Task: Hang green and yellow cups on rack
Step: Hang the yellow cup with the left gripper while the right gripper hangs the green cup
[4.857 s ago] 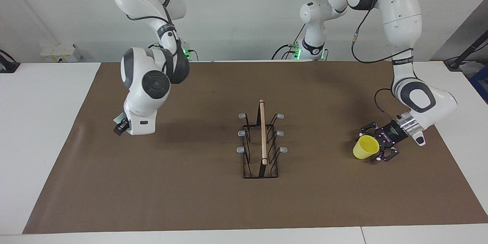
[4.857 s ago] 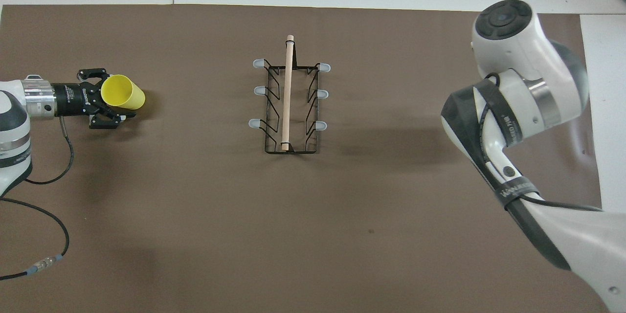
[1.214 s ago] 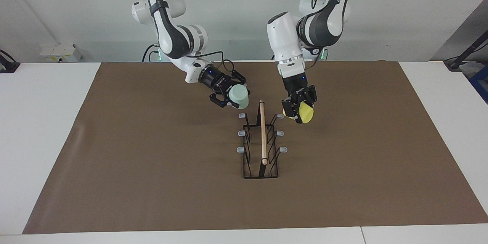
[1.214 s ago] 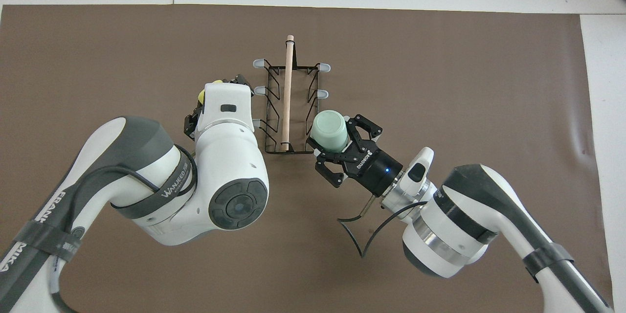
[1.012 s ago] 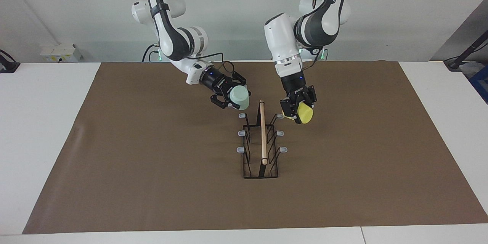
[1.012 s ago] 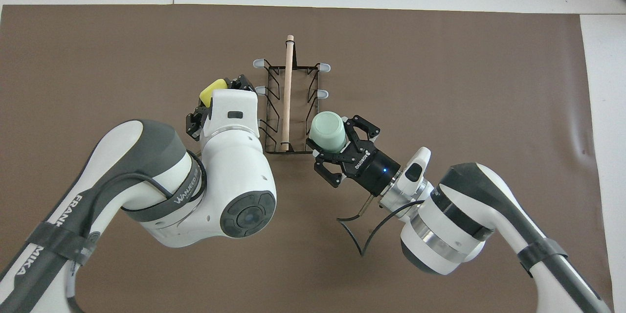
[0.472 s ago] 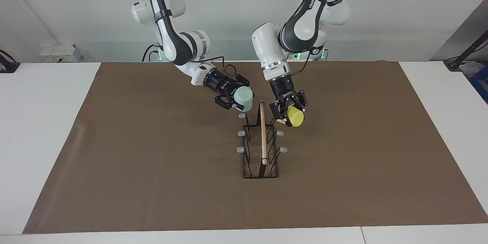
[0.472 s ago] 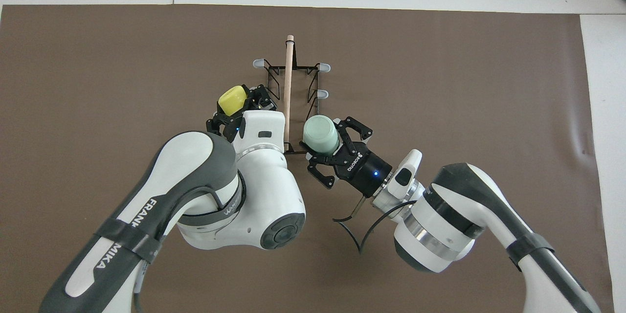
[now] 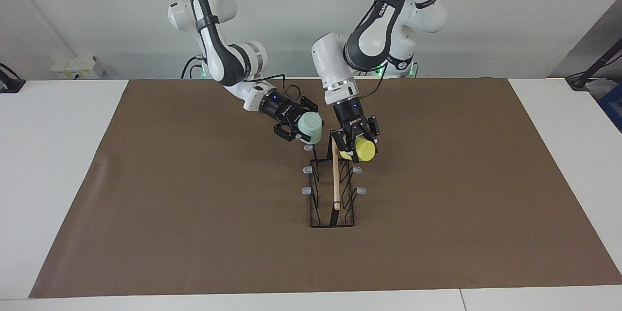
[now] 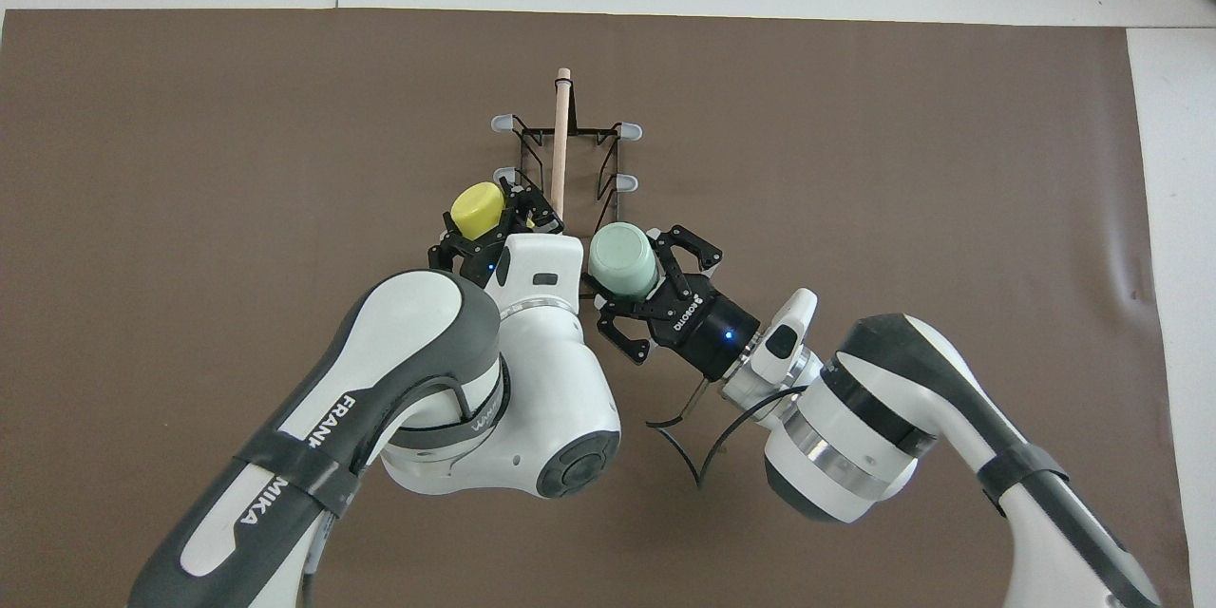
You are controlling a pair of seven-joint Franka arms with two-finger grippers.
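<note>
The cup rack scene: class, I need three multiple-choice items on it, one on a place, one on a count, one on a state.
1. Over what does the yellow cup hang?
A. the rack's end nearer the robots
B. the bare brown mat
C. the white table edge

2. How many grey-tipped prongs show uncovered in the overhead view?
A. one
B. four
C. six

3. What state is the green cup in?
A. standing on the mat
B. hung on a prong
C. held in the air by the right end effector

Answers:
1. A, the left end effector holds it beside the wooden rod there.
2. B, the arms cover the others.
3. C, its fingers clamp the cup above the rack.
</note>
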